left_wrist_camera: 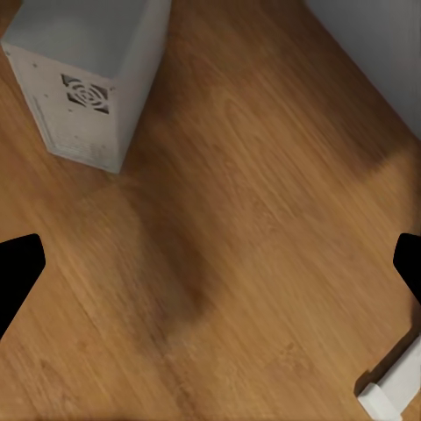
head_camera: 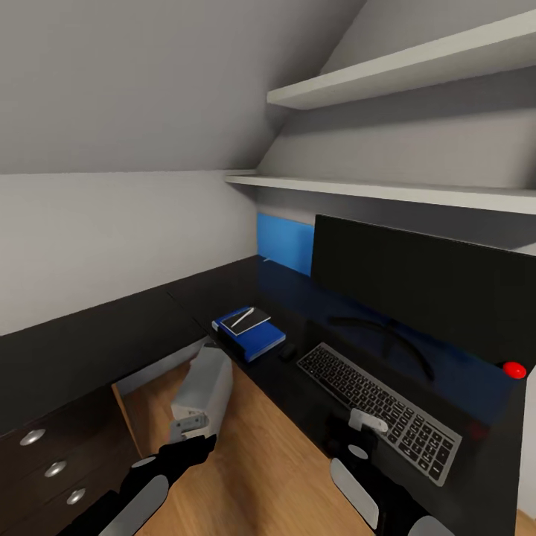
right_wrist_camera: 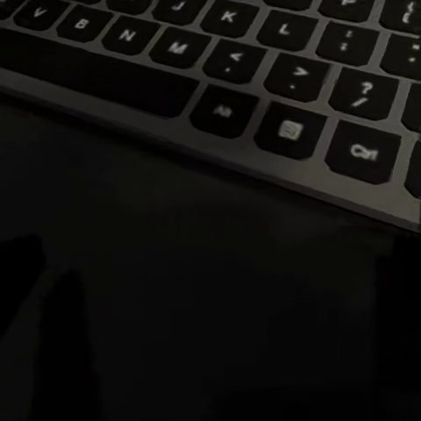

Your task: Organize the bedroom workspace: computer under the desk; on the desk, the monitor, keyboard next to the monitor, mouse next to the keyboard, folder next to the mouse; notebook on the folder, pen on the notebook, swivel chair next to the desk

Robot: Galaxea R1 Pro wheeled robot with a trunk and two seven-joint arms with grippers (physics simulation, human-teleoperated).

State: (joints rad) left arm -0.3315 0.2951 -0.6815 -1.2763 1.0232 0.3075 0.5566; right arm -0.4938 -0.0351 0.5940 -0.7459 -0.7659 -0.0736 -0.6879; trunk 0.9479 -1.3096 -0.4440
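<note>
The light grey computer (head_camera: 205, 383) (left_wrist_camera: 88, 79) stands on the wood floor in the corner opening of the black desk (head_camera: 298, 387). My left gripper (head_camera: 186, 445) (left_wrist_camera: 210, 263) hovers open just in front of it, holding nothing. On the desk, the monitor (head_camera: 424, 286) stands behind the keyboard (head_camera: 376, 398) (right_wrist_camera: 263, 79). The small black mouse (head_camera: 287, 351) lies between the keyboard and the blue folder (head_camera: 257, 341). The notebook (head_camera: 246, 321) lies on the folder, with the pen (head_camera: 243, 318) on top. My right gripper (head_camera: 365, 433) hangs low over the desk at the keyboard's near edge, open and empty.
A dark drawer unit (head_camera: 52, 465) with round knobs stands at the left. Two white shelves (head_camera: 387, 190) run along the wall above the monitor. A white piece (left_wrist_camera: 390, 386) shows at the floor's edge in the left wrist view. Bare wood floor (head_camera: 260, 461) lies between my arms.
</note>
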